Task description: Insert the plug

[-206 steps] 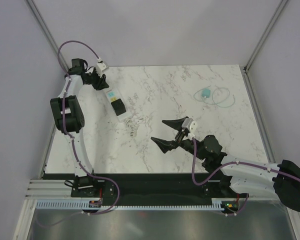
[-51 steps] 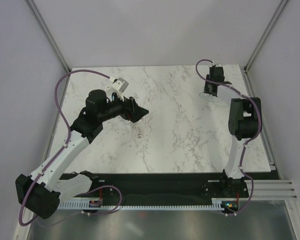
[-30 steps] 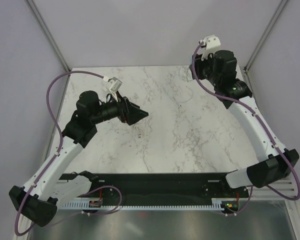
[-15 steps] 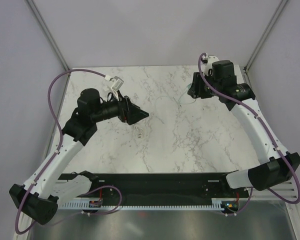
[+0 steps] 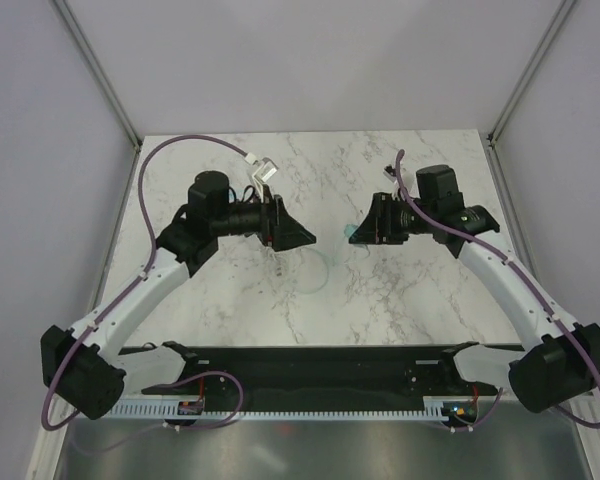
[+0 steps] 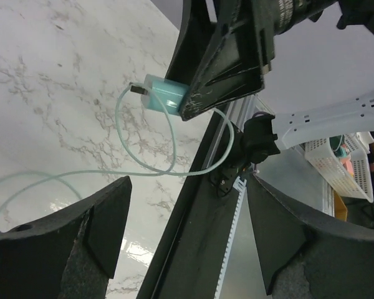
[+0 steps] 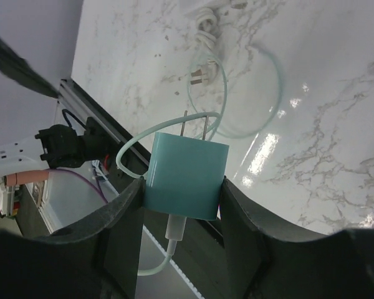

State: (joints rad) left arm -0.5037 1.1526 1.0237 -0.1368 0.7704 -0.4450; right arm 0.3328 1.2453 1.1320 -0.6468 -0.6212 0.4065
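1. Plug (image 7: 186, 175) sat clamped between the right gripper's (image 7: 182, 187) fingers.
2. Its long axis and prongs pointed away from that gripper, toward the left gripper (image 6: 187, 187).
3. Left gripper gaped wide, empty.

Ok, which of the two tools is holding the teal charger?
The right tool: it is shut on the charger, prongs pointing out. The left tool is open and holds nothing.

Teal plug (image 5: 355, 237) mostly hidden behind right gripper (image 5: 367, 224) (top view); cable (image 5: 316, 282) faint there, course unclear.
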